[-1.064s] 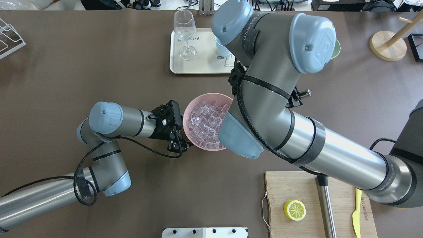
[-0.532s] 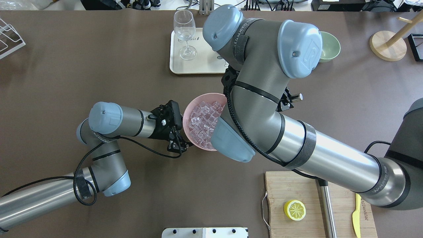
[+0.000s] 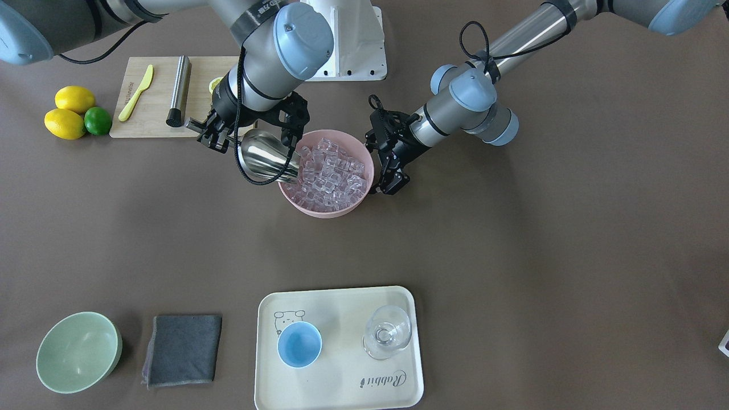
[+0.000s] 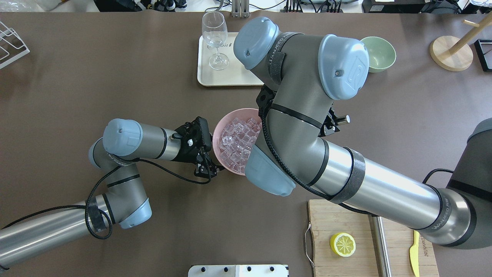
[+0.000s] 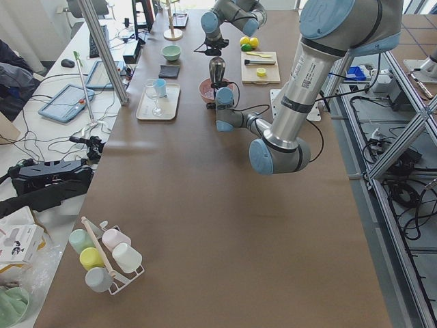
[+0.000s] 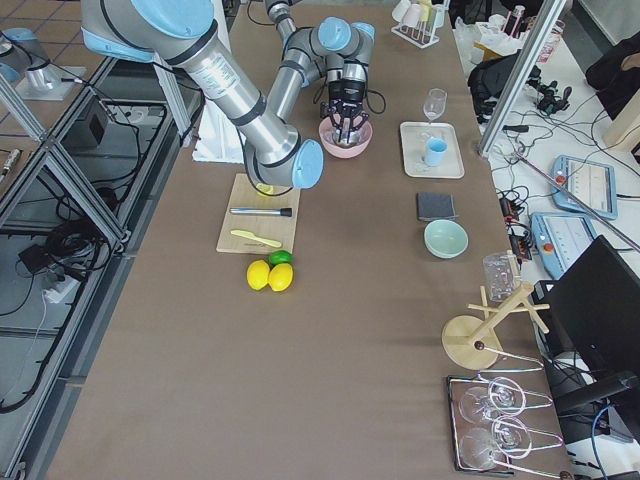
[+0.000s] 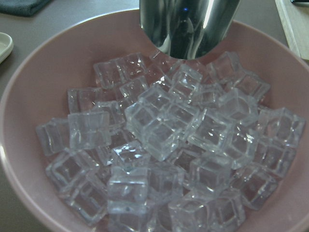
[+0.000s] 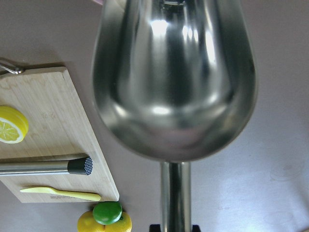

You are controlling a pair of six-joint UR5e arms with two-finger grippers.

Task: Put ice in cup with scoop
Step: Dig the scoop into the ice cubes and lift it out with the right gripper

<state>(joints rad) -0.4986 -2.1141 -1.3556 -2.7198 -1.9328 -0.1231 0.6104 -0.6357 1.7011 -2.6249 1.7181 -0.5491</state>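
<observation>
1. Two-handed work at the pink bowl, mid-worktop.
2. Grips the scoop by its tubular handle with the right gripper, fingers clamped on either side of the tube.
3. Holds it tilted, mouth down over the bowl's rim on the robot's right side, lip just above the ice, which is heaped as clear cubes inside that bowl.
4. Sets the left gripper at the opposite rim, one fingertip touching it; cannot tell whether clamped or merely resting there.
5. Has the cup upright on the cream tray, just beside a stemmed glass, well apart from bowl and scoop.
6. Has a wooden board on the robot's right, bearing a steel cylinder and a yellow knife.
</observation>
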